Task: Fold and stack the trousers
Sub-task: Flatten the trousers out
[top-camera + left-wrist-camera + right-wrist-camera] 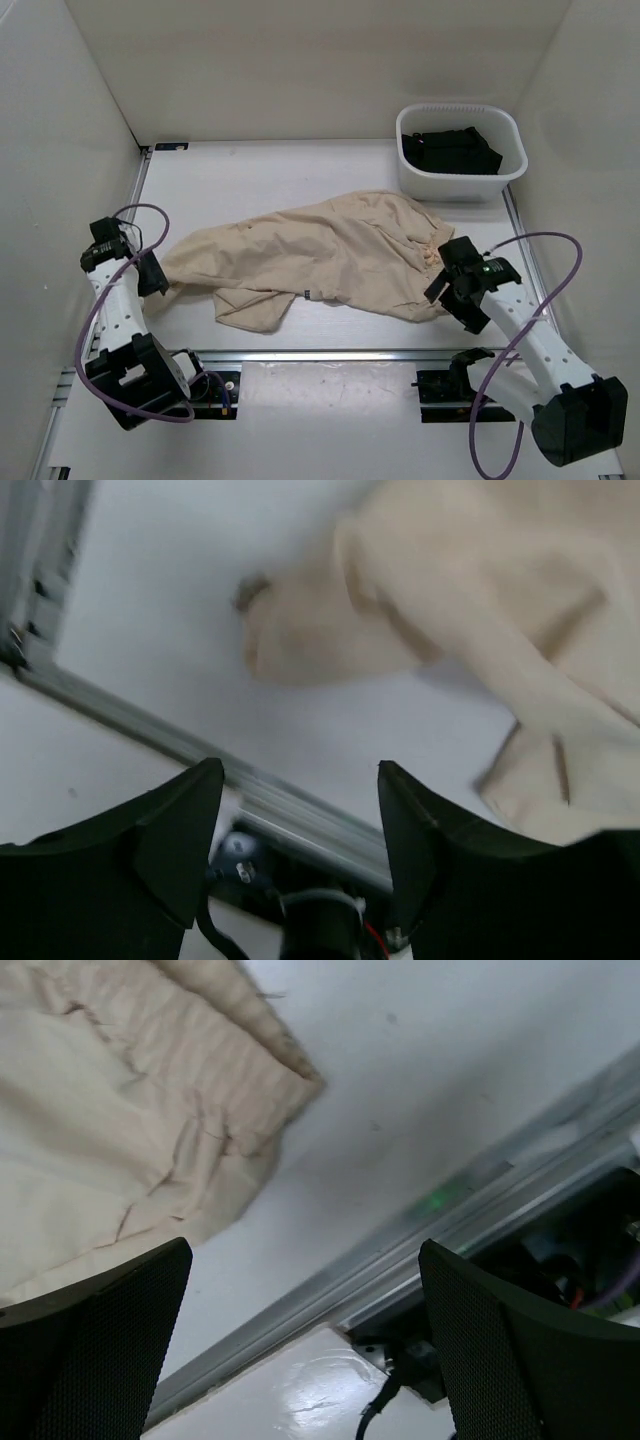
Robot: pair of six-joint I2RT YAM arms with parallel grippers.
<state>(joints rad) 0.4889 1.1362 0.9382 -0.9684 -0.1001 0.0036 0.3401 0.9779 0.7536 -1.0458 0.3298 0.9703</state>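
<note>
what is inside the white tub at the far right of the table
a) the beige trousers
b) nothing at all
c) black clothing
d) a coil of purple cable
c: the white tub holds black clothing, while the trousers lie crumpled outside it.
</note>
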